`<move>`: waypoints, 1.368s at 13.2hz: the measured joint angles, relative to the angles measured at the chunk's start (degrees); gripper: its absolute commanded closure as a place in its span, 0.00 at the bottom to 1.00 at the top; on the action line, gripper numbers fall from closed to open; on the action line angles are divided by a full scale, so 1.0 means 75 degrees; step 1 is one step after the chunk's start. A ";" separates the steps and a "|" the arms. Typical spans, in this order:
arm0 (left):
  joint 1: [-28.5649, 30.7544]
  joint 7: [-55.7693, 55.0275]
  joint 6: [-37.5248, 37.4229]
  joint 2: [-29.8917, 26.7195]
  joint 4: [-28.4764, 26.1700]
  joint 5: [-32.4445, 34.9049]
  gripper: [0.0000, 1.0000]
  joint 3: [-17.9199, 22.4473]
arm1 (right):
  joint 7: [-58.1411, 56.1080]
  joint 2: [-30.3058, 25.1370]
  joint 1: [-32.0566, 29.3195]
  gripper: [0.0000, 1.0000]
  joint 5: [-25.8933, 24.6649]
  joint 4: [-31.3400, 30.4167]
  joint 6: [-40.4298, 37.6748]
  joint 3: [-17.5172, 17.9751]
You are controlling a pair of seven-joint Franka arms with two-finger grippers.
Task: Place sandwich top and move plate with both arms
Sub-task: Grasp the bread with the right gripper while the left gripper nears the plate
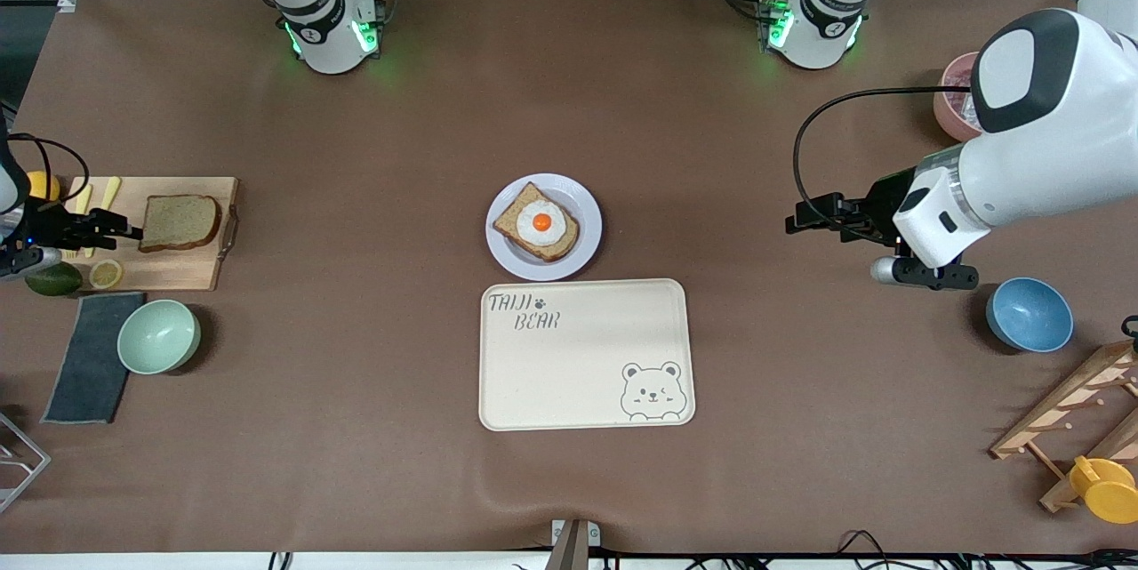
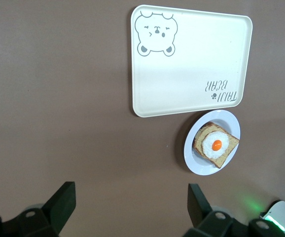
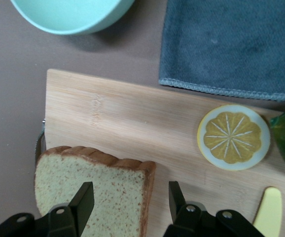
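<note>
Nothing placed yet: the top [image 3: 90, 185] lies on the board [image 3: 147, 123], its crust edge between the right gripper [image 3: 127, 200]'s part-open fingers. The plate [image 1: 544, 226] waits untouched. The left gripper [image 2: 131, 202] idles wide open, empty.

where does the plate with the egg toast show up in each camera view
Front view: the plate sits mid-table, just above the bear tray.
Left wrist view: plate low, beside the same tray.
Right wrist view: not in it.
Shared landmark: the bear tray.
</note>
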 measured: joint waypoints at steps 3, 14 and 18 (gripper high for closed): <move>0.0025 0.0000 0.0111 0.0001 0.0000 0.0000 0.00 0.0004 | 0.0000 0.0069 -0.0043 0.49 0.0091 -0.0287 0.0299 0.0000; 0.0077 0.0000 0.0171 0.0001 -0.0129 -0.1037 0.00 0.0006 | 0.0049 0.0076 -0.0046 0.57 0.0133 -0.0428 0.0386 -0.0001; 0.0056 0.0000 0.0870 0.0003 -0.0571 -0.1153 0.00 -0.0135 | 0.0059 0.0141 -0.0086 0.62 0.0136 -0.0466 0.0406 -0.0007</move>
